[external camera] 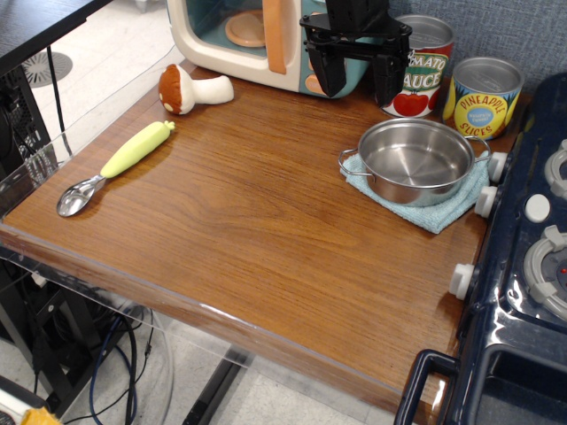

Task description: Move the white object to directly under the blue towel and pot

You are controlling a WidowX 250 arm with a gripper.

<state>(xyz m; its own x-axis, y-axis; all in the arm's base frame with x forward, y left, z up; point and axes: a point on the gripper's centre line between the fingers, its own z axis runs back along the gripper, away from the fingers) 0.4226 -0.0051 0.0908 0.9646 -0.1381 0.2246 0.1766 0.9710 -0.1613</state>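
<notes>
The plush mushroom (pixel 193 90) lies on its side at the table's back left, reddish-brown cap to the left, cream-white stem to the right. The steel pot (pixel 415 161) sits on the light-blue towel (pixel 431 205) at the right side of the table. My black gripper (pixel 354 80) hangs open and empty at the back, above the table between the toy microwave and the tomato can, well to the right of the mushroom and behind the pot.
A green-handled metal scoop (pixel 115 165) lies at the left. A toy microwave (pixel 257 40) stands at the back. A tomato sauce can (pixel 427 66) and a pineapple slices can (pixel 483 97) stand behind the pot. A dark blue toy stove (pixel 532 266) borders the right edge.
</notes>
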